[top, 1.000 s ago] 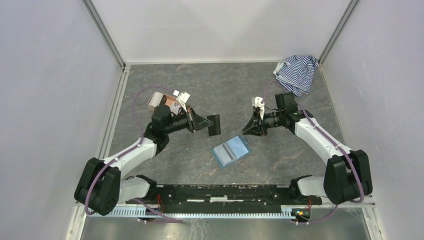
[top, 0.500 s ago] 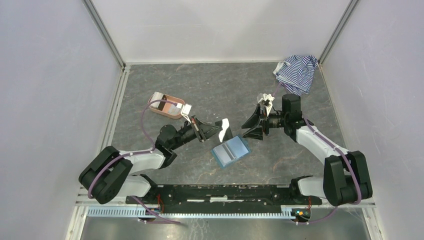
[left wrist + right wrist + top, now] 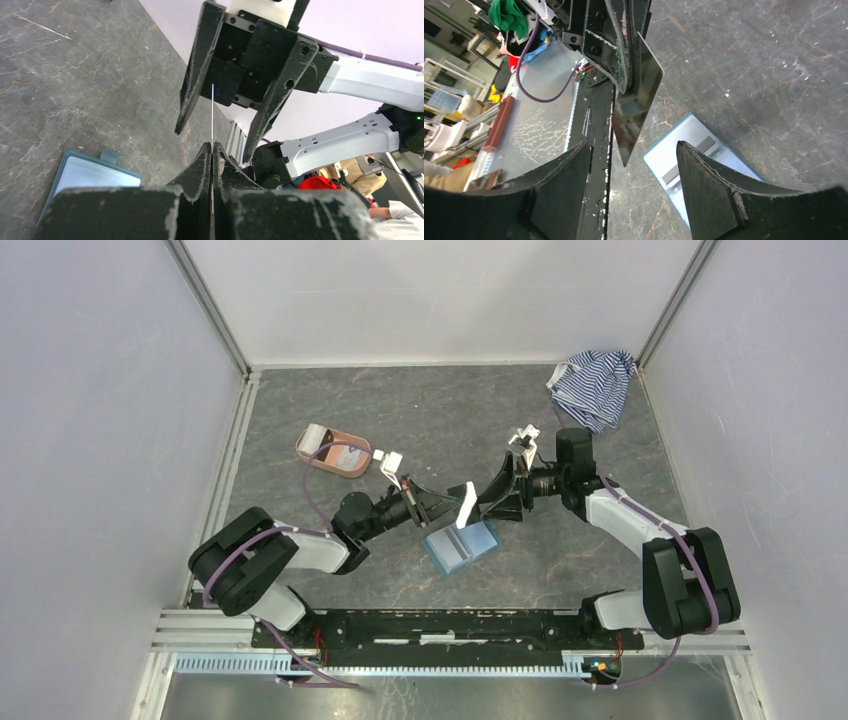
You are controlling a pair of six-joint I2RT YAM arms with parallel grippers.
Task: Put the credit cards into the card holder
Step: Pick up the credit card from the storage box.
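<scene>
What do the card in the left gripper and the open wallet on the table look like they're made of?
Card: likely plastic, glossy; thin, flat though pinched at one end, and its face reflects light. Wallet: perhaps faux leather or vinyl, with a matte teal rim and pale lining; uncertain.

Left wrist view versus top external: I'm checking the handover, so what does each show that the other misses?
Only the left wrist: the credit card edge-on, a thin line between the spread fingers of the right gripper, touching neither. Only the top external: the card's dark face with white glare on it, the salmon-pink tray and the striped cloth. Both: the left gripper pinching that card near the open teal card holder.
</scene>
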